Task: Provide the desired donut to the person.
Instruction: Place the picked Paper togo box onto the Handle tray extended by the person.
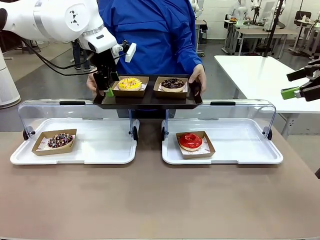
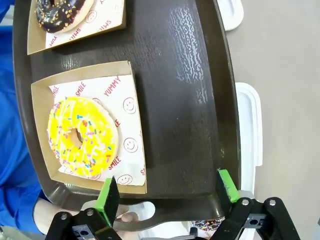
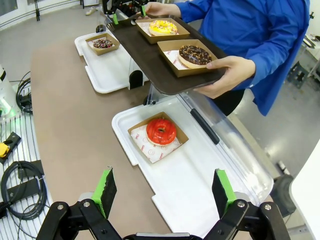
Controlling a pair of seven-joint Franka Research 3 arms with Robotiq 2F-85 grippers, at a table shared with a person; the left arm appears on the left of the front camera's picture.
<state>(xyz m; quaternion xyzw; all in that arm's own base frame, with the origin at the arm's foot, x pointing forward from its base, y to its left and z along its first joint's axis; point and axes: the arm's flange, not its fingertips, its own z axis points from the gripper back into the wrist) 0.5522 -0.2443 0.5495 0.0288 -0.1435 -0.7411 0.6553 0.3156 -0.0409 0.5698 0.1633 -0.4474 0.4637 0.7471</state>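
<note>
Left gripper [image 1: 109, 91]: upper left of the front view, jaws apart, holding nothing, at the left end of the dark tray [image 1: 150, 100].
Sprinkled chocolate donut [image 1: 60, 140]: lower left, in a cardboard box on the left white tray [image 1: 100, 150].
Yellow sprinkled donut [image 1: 130, 83]: upper centre, boxed on the dark tray, just beside the left gripper.
Chocolate donut [image 1: 173, 83]: boxed, right of the yellow one.
Person [image 1: 150, 30]: top centre, blue jacket, holding the dark tray at both ends.
Red glazed donut [image 1: 190, 141]: centre right, boxed on the right white tray [image 1: 240, 145].
Right gripper [image 1: 295, 85]: right edge, jaws wide, empty.

"SMILE", "YUMMY" printed on paper liner [image 2: 127, 107] under yellow donut [image 2: 82, 136]
</note>
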